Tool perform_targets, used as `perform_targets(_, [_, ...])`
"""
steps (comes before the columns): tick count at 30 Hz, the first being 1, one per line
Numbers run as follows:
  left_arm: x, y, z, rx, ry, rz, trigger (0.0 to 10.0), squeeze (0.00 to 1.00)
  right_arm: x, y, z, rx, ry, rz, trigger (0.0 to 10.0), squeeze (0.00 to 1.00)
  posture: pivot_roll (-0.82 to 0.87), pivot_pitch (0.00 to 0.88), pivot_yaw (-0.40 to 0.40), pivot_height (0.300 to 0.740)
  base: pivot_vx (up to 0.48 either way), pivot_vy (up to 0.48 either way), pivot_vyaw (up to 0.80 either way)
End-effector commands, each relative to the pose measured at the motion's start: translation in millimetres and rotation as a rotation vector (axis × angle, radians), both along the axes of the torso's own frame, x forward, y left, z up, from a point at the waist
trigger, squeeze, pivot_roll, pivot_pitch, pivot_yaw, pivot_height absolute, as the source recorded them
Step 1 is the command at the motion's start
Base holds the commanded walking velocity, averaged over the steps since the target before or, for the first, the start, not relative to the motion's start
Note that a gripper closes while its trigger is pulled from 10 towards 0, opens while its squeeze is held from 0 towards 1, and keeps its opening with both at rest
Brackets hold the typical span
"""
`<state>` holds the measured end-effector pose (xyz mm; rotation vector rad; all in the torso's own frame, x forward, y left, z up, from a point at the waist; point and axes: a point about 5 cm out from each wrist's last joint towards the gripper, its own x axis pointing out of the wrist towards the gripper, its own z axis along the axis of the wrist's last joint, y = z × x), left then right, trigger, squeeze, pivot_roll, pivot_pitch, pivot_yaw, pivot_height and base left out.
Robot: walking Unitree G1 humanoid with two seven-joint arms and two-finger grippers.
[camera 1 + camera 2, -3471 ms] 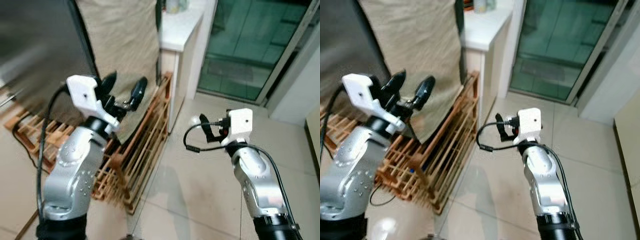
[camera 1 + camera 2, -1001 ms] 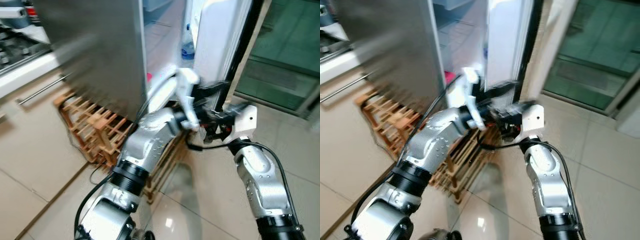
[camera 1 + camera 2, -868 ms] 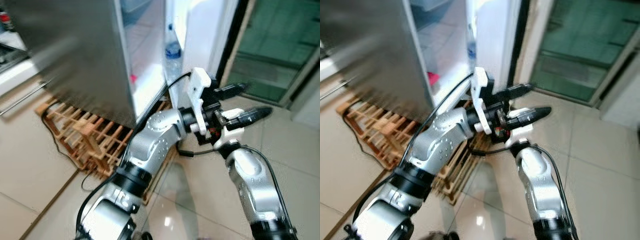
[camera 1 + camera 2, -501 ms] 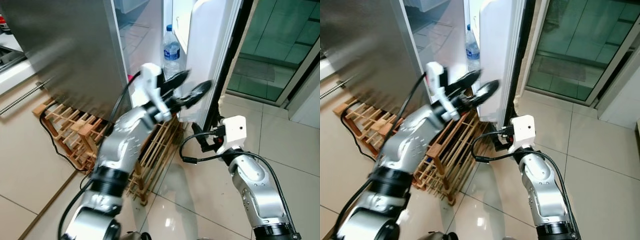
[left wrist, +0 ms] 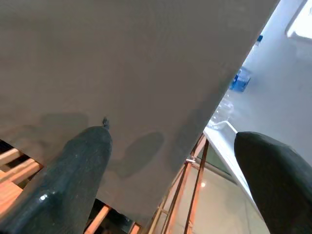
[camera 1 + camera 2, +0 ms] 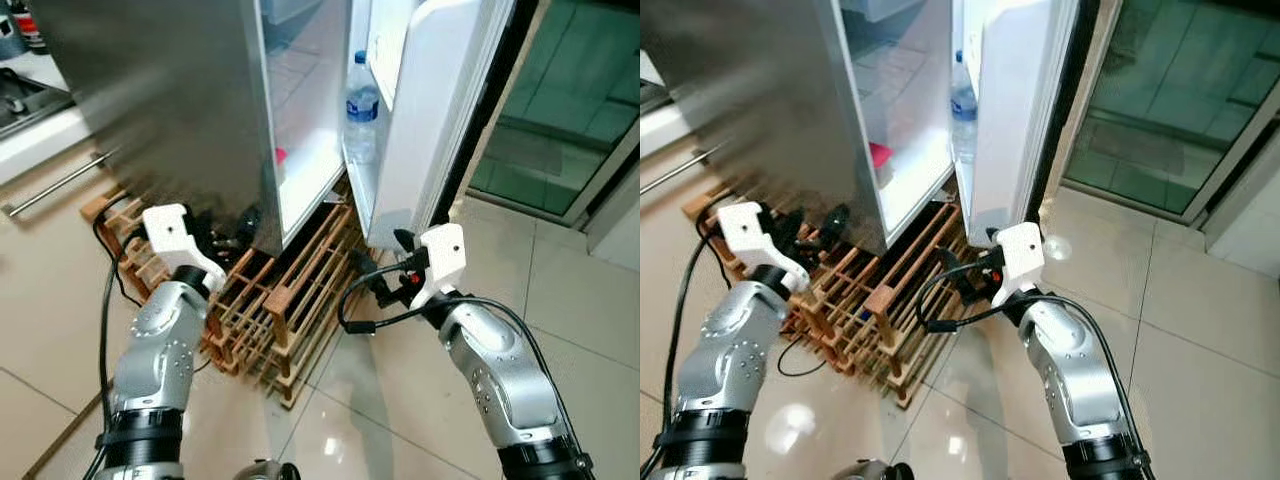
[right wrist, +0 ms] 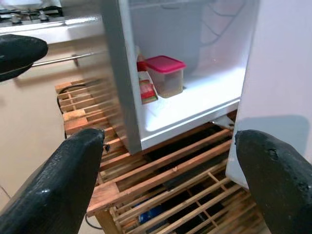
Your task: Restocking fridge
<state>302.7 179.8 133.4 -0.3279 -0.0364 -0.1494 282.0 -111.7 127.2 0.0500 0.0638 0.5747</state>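
- Fridge (image 6: 180,110) stands open on the wooden rack (image 6: 290,300), door (image 6: 430,110) swung wide with a water bottle (image 6: 361,105) in its shelf.
- Left gripper (image 5: 170,180) and right gripper (image 7: 170,165): jaws spread, holding nothing.
- Risk, I'd guess: the right arm clipping the door's bottom corner.

- We see bright, even daylight across the glossy beige tiled floor (image 6: 560,320), which carries soft white glare patches.
- We find the brushed steel fridge side (image 6: 160,100) smeared by motion blur, more so toward the frame edges.
- In the right wrist view, the white-lit fridge interior (image 7: 195,92) is sharp, while the near black fingers (image 7: 73,180) are out of focus.
- In the left wrist view, faint finger shadows fall on the grey panel.
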Motion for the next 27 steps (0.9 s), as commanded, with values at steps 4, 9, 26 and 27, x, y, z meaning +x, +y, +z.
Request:
perform_targets(4, [1.9, 10.1, -5, 0.034, 0.030, 0.077, 10.0, 0.00, 28.3, -17.4, 4, -0.076, -0.049, -0.101, 10.0, 0.00, 0.00, 0.000, 0.016, 0.740, 0.000, 0.000, 0.00])
perform_targets(9, [3.8, 37.7, -32, 0.230, 0.224, 0.301, 10.0, 0.00, 56.1, -38.0, 13, -0.128, -0.081, -0.189, 10.0, 0.00, -0.01, 0.000, 0.020, 0.740, 0.000, 0.000, 0.00])
perform_targets(26, [3.6, 35.9, -32, 0.262, 0.220, 0.370, 10.0, 0.00, 55.6, -106.1, 24, -0.198, -0.142, -0.490, 10.0, 0.00, -0.03, 0.000, 0.022, 0.740, 0.000, 0.000, 0.00])
perform_targets(27, [5.2, 34.4, -29, 0.276, 0.207, 0.370, 10.0, 0.00, 52.0, -95.4, 25, -0.154, -0.154, -0.465, 10.0, 0.00, -0.03, 0.000, 0.022, 0.740, 0.000, 0.000, 0.00])
